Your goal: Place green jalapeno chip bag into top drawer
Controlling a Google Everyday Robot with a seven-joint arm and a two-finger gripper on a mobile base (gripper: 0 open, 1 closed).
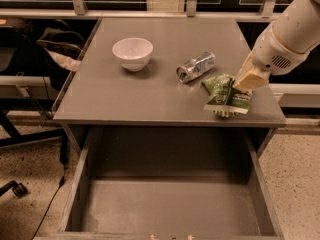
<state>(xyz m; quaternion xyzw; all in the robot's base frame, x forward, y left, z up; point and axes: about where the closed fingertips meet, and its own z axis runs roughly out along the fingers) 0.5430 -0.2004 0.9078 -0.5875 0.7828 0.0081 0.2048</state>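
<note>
The hand sits low over the desk near its front right corner, pressed onto the upper right end of the green jalapeno chip bag; I cannot tell whether it has closed on the bag. The bag lies close to the front edge, directly above the open top drawer, so a short carry forward and down should likely suffice. The crushed can lies just beside the bag towards the middle, and the white bowl is well apart towards the back left
</note>
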